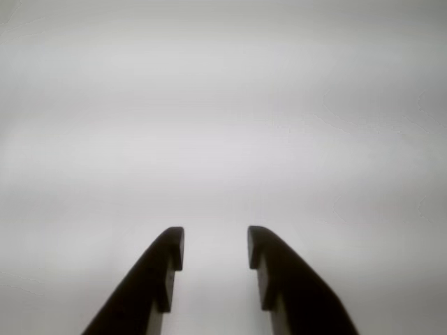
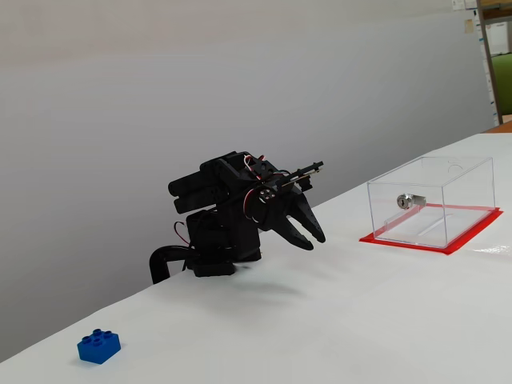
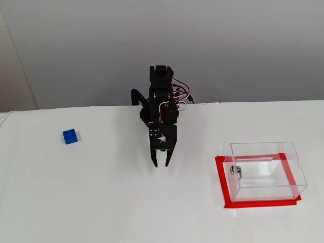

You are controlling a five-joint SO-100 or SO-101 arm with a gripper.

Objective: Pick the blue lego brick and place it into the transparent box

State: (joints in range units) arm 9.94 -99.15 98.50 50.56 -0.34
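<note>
While seemingly square-on, blue lego brick (image 3: 70, 136)

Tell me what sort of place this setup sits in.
Probably an office or lab test bench: a bare white table against a plain grey wall, with shelving at the far edge in a fixed view. On it are only a small black arm, a blue lego brick and a transparent box.

Wrist view faces bare table; fixed views: low side, high front.
</note>
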